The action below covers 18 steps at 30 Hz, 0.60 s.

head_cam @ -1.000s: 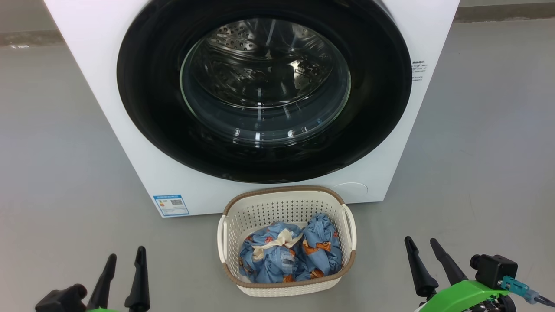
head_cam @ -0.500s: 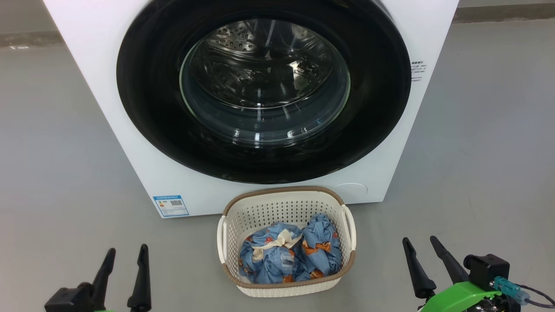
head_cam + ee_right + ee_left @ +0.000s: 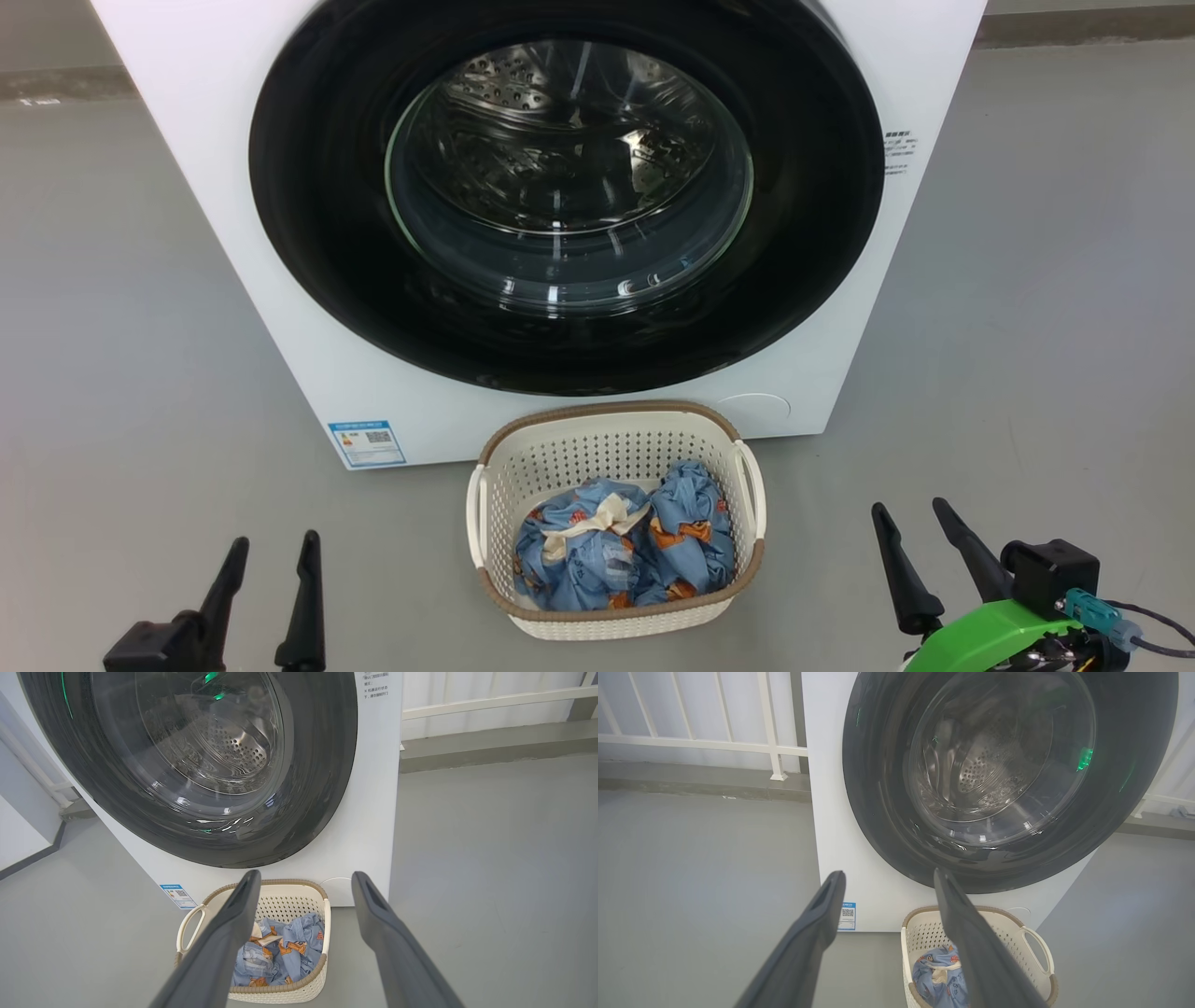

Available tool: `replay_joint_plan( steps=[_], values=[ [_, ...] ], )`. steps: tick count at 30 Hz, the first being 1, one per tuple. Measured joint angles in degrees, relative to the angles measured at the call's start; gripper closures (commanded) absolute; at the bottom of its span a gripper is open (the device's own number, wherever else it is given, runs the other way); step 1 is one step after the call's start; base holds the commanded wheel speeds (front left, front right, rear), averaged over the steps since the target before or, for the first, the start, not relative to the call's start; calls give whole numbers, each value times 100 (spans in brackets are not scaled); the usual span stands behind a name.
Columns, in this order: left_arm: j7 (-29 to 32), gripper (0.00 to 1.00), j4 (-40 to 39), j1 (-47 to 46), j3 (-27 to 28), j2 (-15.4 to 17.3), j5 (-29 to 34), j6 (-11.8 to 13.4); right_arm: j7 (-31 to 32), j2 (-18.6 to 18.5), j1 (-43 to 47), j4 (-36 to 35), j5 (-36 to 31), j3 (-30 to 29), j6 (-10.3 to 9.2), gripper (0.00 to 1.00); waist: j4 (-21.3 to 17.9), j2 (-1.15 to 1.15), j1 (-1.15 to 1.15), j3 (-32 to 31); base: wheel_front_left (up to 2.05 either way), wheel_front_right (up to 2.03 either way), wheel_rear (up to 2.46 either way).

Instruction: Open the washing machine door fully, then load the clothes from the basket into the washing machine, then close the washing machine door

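Observation:
The white washing machine (image 3: pixel 233 187) stands ahead with its round black-rimmed door (image 3: pixel 327 233) slightly ajar; the steel drum shows through the glass. Just in front of it on the floor sits the cream basket (image 3: pixel 616 415), holding the light blue clothes (image 3: pixel 621 551) with orange figures. My left gripper (image 3: pixel 275 546) is low at the left of the basket, open and empty. My right gripper (image 3: pixel 910 509) is low at the right, also open and empty. The wrist views show the door (image 3: pixel 878 812) (image 3: pixel 322 788), the basket (image 3: pixel 1031 947) (image 3: pixel 280 989) and the clothes (image 3: pixel 934 970) (image 3: pixel 289 952) between open fingers.
Grey floor (image 3: pixel 112 373) spreads on both sides of the machine. A blue label sticker (image 3: pixel 368 442) is at the machine's lower left corner. A white railing (image 3: pixel 691 742) and a low kerb run behind the machine.
Both grippers have stayed about where they were in the head view. The door, basket and clothes have not moved.

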Motion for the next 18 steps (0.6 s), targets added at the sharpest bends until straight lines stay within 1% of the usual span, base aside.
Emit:
replay_joint_plan(
  steps=[18],
  values=[
    [0,0,45,1,18,-1,1,0,0,45,0,-1,-16,-90,0,0,-13,0,0,-5,0,0,0]
  ],
)
